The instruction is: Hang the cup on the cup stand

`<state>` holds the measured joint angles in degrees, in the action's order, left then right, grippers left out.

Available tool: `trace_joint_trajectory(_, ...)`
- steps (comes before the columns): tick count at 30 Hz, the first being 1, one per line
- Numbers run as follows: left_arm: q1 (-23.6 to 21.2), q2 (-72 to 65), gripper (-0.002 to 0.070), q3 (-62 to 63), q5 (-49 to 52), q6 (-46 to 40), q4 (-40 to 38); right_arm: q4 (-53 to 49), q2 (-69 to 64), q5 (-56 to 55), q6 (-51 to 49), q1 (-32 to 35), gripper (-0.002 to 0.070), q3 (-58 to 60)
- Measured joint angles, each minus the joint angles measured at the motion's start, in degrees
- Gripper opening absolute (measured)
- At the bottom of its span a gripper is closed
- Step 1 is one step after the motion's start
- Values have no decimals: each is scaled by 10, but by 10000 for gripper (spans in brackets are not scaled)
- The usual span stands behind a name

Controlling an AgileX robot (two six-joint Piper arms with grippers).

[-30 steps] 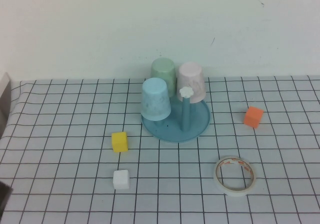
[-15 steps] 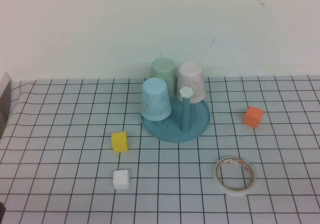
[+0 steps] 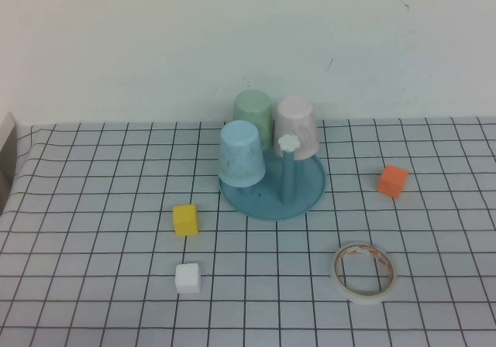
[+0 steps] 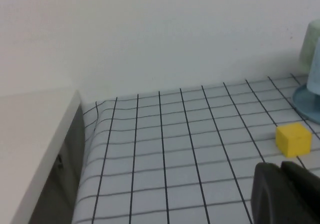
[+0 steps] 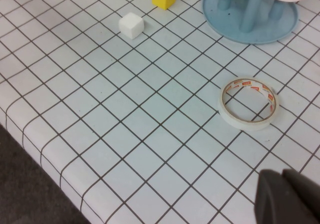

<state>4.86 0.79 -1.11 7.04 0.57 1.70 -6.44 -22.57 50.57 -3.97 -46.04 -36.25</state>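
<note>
The sky-blue cup [image 3: 241, 153] sits upside down over a peg on the left side of the teal cup stand [image 3: 307, 197]. One bare peg with a white flower cap [image 3: 288, 142] stands in the middle of the stand. Neither arm shows in the high view. In the left wrist view my left gripper [image 4: 281, 166] is shut and holds nothing, well above the cloth near the yellow cube [image 4: 293, 139], with the cup [image 4: 315, 73] far beyond it. My right gripper [image 5: 283, 177] is shut and holds nothing, near the table's front edge, short of the tape roll [image 5: 248, 103].
A pale green cup [image 3: 254, 113] and a pale pink cup [image 3: 297, 126] also sit upside down on the stand. Around it lie a yellow cube [image 3: 185, 219], a white cube [image 3: 187, 278], an orange cube [image 3: 393, 181] and a tape roll [image 3: 363, 272]. A white ledge [image 4: 30, 134] borders the table's left edge.
The dark tip of the left arm at the high view's lower left corner has drawn back out of sight. Cups, stand and cubes have not moved.
</note>
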Motion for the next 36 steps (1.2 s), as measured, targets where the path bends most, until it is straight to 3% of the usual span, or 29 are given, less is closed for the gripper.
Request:
trace_joint_trajectory(6, -1, 0, -1, 0, 101, -37, -42, 0, 0, 0, 0, 0, -1, 0)
trace_joint_trajectory(14, -1, 0, -1, 1, 110, -106, -55, 0, 0, 0, 0, 0, -1, 0)
trace_joint_trajectory(36, 22, 0, -1, 1, 110, -46, -62, 0, 0, 0, 0, 0, -1, 0)
